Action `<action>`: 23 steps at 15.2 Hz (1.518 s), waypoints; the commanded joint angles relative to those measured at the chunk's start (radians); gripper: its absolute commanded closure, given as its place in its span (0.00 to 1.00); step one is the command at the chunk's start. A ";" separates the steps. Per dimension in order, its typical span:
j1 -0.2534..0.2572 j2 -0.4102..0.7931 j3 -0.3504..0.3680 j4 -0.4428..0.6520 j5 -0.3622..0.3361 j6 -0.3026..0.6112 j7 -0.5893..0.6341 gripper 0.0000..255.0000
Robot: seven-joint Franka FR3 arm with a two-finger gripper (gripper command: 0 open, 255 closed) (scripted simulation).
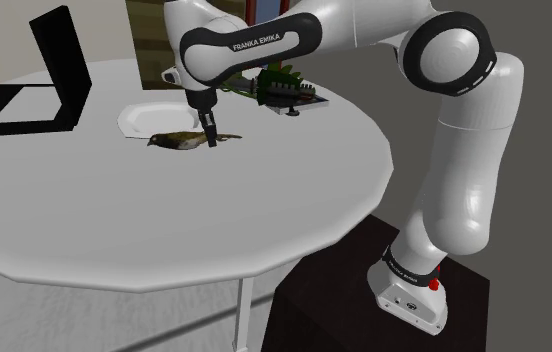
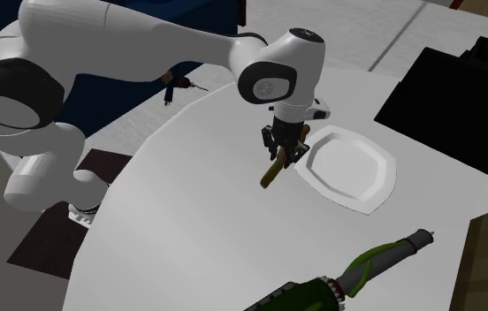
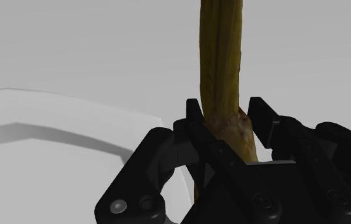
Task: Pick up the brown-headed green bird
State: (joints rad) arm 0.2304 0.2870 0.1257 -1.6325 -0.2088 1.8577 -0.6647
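Note:
The bird [image 1: 176,140] is olive-green and brown and lies lengthwise by the near edge of a white plate [image 1: 149,118] on the round white table [image 1: 164,230]. My gripper [image 1: 207,134] comes down from above and is shut on the bird's rear half. In the second exterior view the gripper [image 2: 285,147] clasps the bird [image 2: 271,170] just left of the plate [image 2: 350,168]. The wrist view has both black fingers [image 3: 195,113] pressed against the bird's body [image 3: 221,51], which stretches away from the gripper [image 3: 228,112]. Whether the bird touches the table I cannot tell.
An open black laptop-like thing [image 1: 44,85] stands at the table's far left in the shoulder view. A green and dark object [image 1: 282,88] lies behind the arm, and shows at the lower edge of the second exterior view [image 2: 357,265]. The table edge [image 1: 364,200] curves near the stand.

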 commanded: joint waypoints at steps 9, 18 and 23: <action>0.000 -0.004 0.001 0.021 0.002 -0.024 -0.005 1.00; 0.004 -0.013 0.003 0.129 0.008 -0.140 -0.023 1.00; 0.006 -0.010 0.003 0.188 0.009 -0.196 -0.032 1.00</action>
State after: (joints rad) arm 0.2361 0.2733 0.1288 -1.4560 -0.1997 1.6702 -0.6955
